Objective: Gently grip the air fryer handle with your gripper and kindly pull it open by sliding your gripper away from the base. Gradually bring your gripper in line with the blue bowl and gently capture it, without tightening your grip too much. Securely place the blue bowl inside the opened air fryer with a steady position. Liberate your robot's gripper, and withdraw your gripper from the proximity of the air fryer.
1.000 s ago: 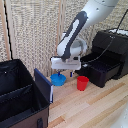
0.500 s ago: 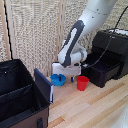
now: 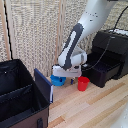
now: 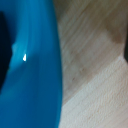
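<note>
On the exterior view's left, a big black fabric case [image 3: 20,95] with dividers is sitting open on the light wooden floor [image 3: 95,107], its front flap [image 3: 43,86] with a blue edge standing up beside it. Behind everything a pale woven screen [image 3: 35,35] is running along the back.

Just past the flap, the blue bowl [image 3: 58,80] is resting on the floor, and the white arm [image 3: 80,35] is reaching down from the upper right so that its white end piece is sitting right over the bowl. The end effector [image 3: 64,76] is down at the bowl's rim; its fingers are spread wide, one inside the bowl and the other outside it. In the wrist view the blue bowl [image 4: 27,65] is filling nearly half the picture, very close and blurred, with wood grain [image 4: 92,75] beside it.

Just beside the bowl, toward the exterior view's right, a red cup [image 3: 83,83] is standing upright on the floor. Further right, the air fryer [image 3: 110,52] is sitting against the screen, its drawer [image 3: 99,72] pulled out toward the cup. A dark cable [image 3: 102,50] is hanging across its front.
</note>
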Robot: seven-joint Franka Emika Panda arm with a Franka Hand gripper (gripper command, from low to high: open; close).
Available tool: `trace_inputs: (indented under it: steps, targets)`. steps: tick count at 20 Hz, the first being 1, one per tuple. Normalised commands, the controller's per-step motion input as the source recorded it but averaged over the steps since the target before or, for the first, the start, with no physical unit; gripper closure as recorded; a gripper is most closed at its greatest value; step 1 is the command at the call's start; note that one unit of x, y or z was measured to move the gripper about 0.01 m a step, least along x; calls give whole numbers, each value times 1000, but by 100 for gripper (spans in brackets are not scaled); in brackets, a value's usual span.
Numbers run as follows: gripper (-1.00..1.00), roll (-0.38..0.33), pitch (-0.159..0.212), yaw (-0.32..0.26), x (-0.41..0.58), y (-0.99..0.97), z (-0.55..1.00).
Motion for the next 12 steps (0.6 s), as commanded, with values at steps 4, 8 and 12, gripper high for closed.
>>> trace_inputs:
  steps: [4,8,12]
  targets:
    - [100,11,4,40,-19,0,-12]
    - [100,43,87,0,11,3,-1]
    - [100,126,76,0,44,5,368]
